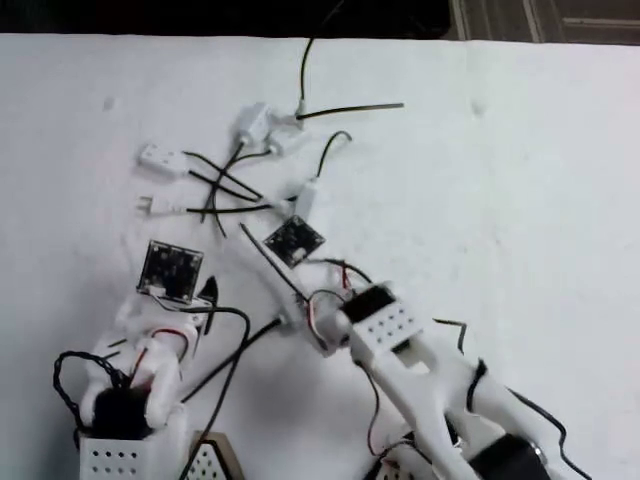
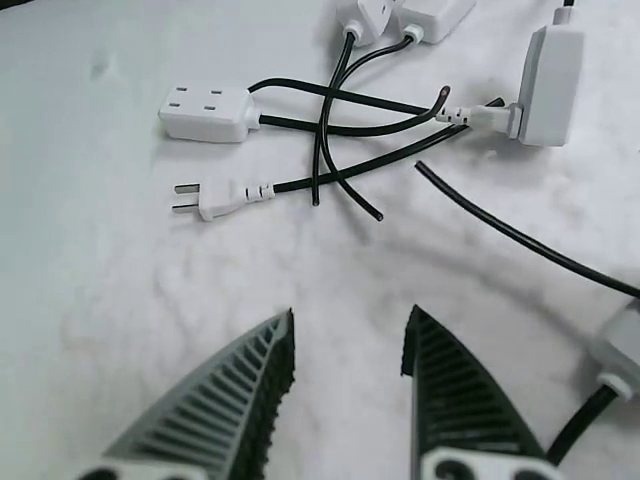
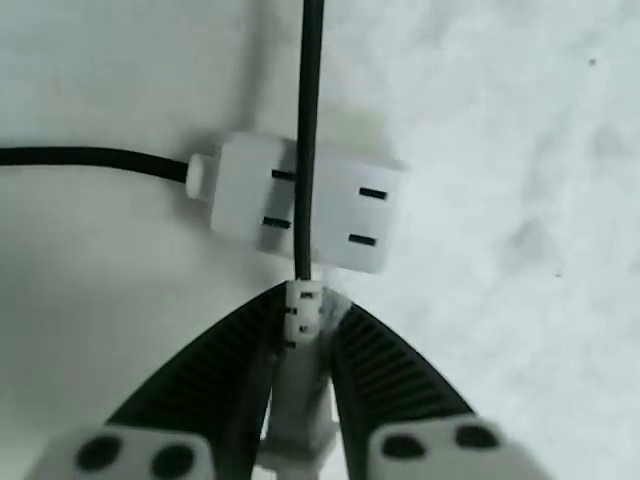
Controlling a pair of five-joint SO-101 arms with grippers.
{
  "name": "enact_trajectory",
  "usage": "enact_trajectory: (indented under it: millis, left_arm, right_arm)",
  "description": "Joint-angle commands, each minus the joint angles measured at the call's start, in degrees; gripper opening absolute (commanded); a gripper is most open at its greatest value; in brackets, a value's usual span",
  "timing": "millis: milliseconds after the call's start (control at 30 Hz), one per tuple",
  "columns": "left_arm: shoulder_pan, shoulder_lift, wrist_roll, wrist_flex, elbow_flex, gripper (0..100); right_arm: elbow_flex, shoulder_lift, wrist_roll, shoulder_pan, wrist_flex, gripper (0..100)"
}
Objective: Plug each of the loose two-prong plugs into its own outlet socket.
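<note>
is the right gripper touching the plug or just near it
Touching. In the right wrist view the right gripper is clamped on both sides of the white plug, with no gap.

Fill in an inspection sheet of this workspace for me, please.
Surface: white table.
Job's things: loose plug lies near a socket; held plug sits over a second socket.
Clutter: nothing seen.
Grippers: left gripper open, empty, above the table; right gripper shut on the held plug.
Cables: black cords cross one another between the sockets.
Surroundings: dark area past the table's far edge.
</note>
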Motion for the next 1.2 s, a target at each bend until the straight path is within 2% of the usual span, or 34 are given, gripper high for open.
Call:
enact_trajectory:
  millis: [0,133,300,700,833,1000,1167]
  left_arm:
    - [-0.40,-0.48,0.26,0.35,-0.26,18]
    - [-0.40,-0.48,0.00,0.35,0.00,18]
    - [-0.40,-0.40,-5.45,0.35,0.97,18]
    - [-0.40,-0.40,-5.71,0.35,1.05,18]
    - [-0.40,-0.40,-5.71,0.35,1.05,18]
    - [-0.40,-0.40,-5.71,0.35,1.05,18]
    - [-0.40,-0.40,-5.71,0.26,1.67,18]
  right_arm:
    - [-4.04,2.33,-0.35,1.54,1.71,10.0]
    - [-7.91,3.30,-0.35,1.54,6.81,11.1]
    - [-13.98,3.30,-0.35,1.36,13.76,11.2]
    - [-14.68,3.74,-0.35,1.10,22.11,10.9]
    - [-13.71,3.82,-0.35,1.10,21.93,10.9]
    - [-8.09,3.91,-0.35,-2.24,15.08,10.9]
    - [-5.98,3.91,-0.35,-2.15,11.21,10.9]
